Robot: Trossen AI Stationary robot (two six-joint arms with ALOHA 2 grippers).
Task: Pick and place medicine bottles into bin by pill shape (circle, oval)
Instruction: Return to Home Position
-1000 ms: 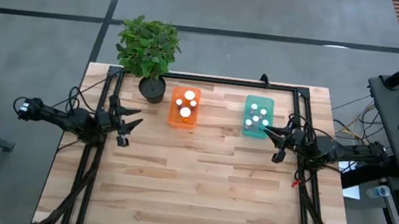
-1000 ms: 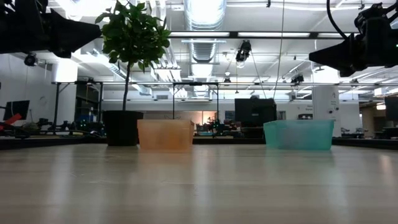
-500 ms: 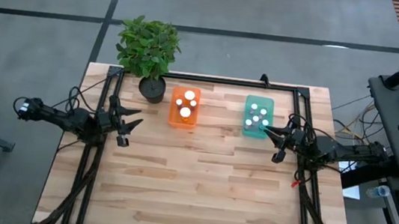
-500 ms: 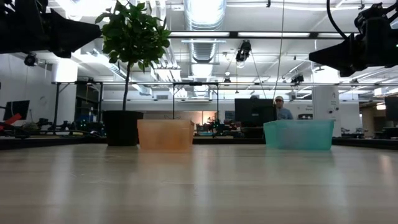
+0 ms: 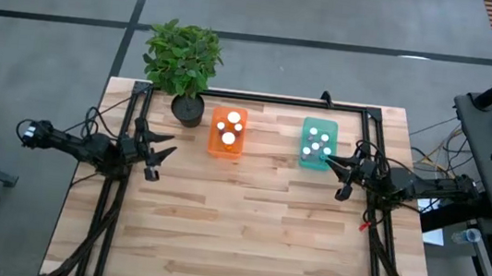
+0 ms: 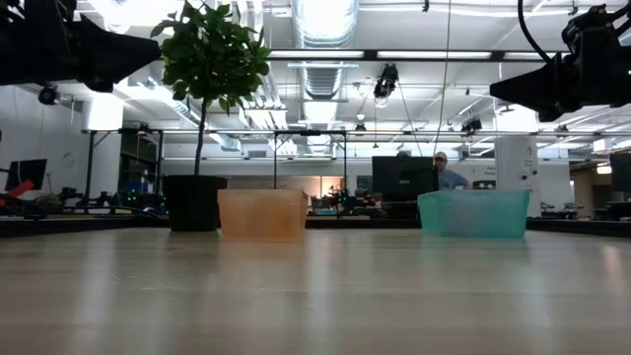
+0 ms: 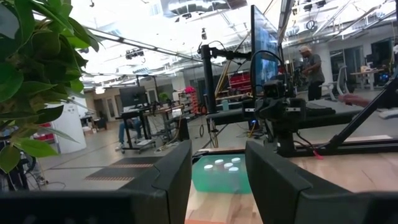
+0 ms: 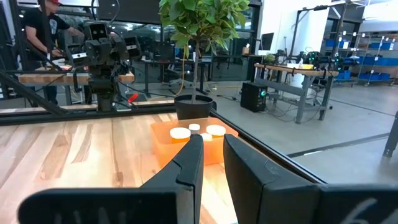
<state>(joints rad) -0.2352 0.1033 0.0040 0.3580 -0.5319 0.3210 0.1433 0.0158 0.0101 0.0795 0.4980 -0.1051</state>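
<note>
High view: medicine bottles [image 5: 228, 139] are sitting in orange tub [image 5: 226, 153] and teal tub [image 5: 313, 164].
Left gripper [image 5: 167, 148]: hanging partly open, empty.
Right gripper [image 5: 337, 174]: nearly shut, empty, possibly risking bumping teal tub alongside.

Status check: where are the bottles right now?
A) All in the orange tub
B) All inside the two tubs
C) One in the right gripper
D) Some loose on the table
B: the high view shows the bottles only inside the orange tub and the teal tub, with none on the table and the left gripper partly open and right gripper nearly shut, both empty.
</note>
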